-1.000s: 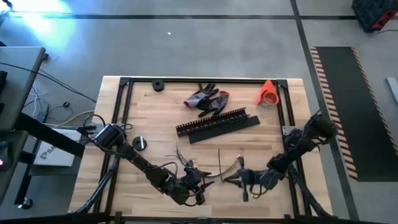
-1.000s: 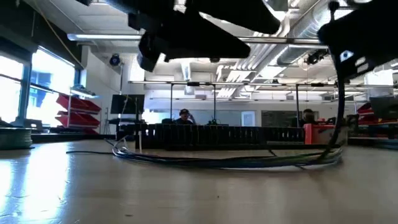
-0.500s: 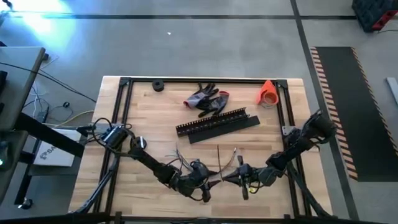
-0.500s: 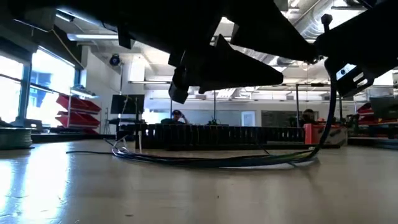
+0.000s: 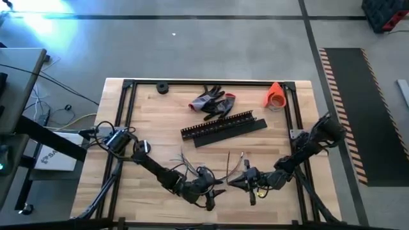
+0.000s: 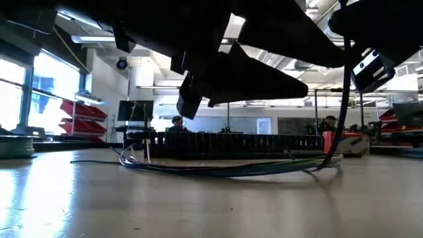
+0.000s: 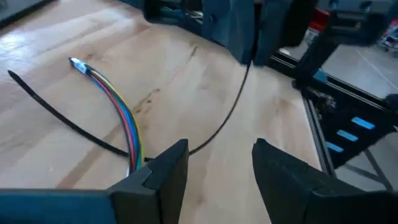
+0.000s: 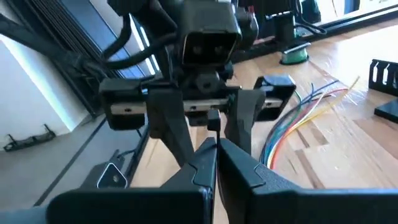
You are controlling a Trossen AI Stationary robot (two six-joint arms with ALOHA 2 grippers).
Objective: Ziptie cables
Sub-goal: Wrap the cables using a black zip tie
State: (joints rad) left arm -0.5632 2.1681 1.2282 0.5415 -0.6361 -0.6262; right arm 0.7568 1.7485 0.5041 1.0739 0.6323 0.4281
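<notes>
The cables (image 7: 122,113), a bundle of thin coloured and pale wires, lie flat on the wooden table near its front edge (image 5: 192,167) (image 6: 225,170) (image 8: 292,124). My left gripper (image 5: 215,190) (image 7: 219,163) stands open just beside them, facing my right gripper, with nothing between its fingers. My right gripper (image 5: 232,183) (image 8: 215,155) is shut on a thin black ziptie (image 7: 231,102). The ziptie (image 7: 56,112) runs down to the table and passes under the cables. My right gripper pinches the black ziptie by its upper end (image 7: 251,61) between its two shut fingers. The ziptie hangs down from the fingers in a slack curve, and its lower end (image 7: 198,147) rests on the table by the cables.
Long black slotted strips (image 5: 223,129) lie across the table's middle. Grey-and-red gloves (image 5: 212,102) and an orange cone (image 5: 275,94) sit toward the far edge, with a black ring (image 5: 162,87) at far left. A black frame rail (image 5: 128,115) runs around the tabletop.
My left gripper has gone toward the table's right edge, closing on my right gripper. My right gripper has drifted a little toward the left with the ziptie, whose lower end has dragged along the table.
</notes>
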